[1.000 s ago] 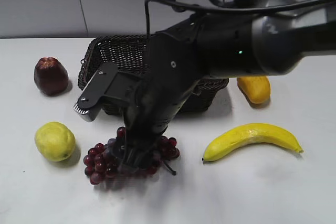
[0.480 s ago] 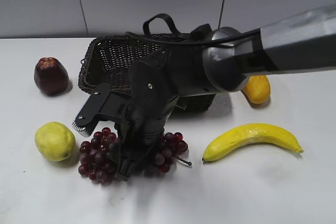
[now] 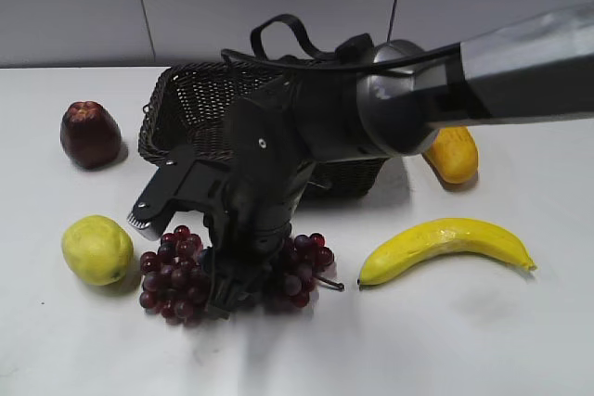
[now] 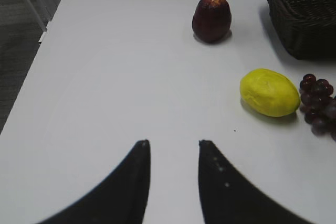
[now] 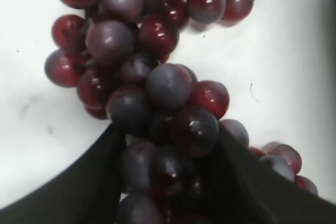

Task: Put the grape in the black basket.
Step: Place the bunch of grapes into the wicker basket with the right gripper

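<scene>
The grape (image 3: 172,275), a bunch of dark red-purple grapes, lies on the white table in front of the black basket (image 3: 200,90). My right gripper (image 3: 227,299) points down into the bunch. In the right wrist view its two fingers (image 5: 167,145) press on grapes (image 5: 168,85) from both sides, and the rest of the bunch spreads on the table beyond them. My left gripper (image 4: 173,142) is open and empty over bare table at the left. The left wrist view shows the bunch's edge (image 4: 316,103) and a basket corner (image 4: 304,14).
A yellow lemon (image 3: 96,249) lies just left of the bunch. A dark red fruit (image 3: 90,134) stands at the far left. A banana (image 3: 445,243) lies to the right, and an orange-yellow fruit (image 3: 450,157) sits behind it beside the basket.
My right arm has come down and turned over the bunch. The grapes have spread out to both sides of the fingers, and the stem end has shifted right.
</scene>
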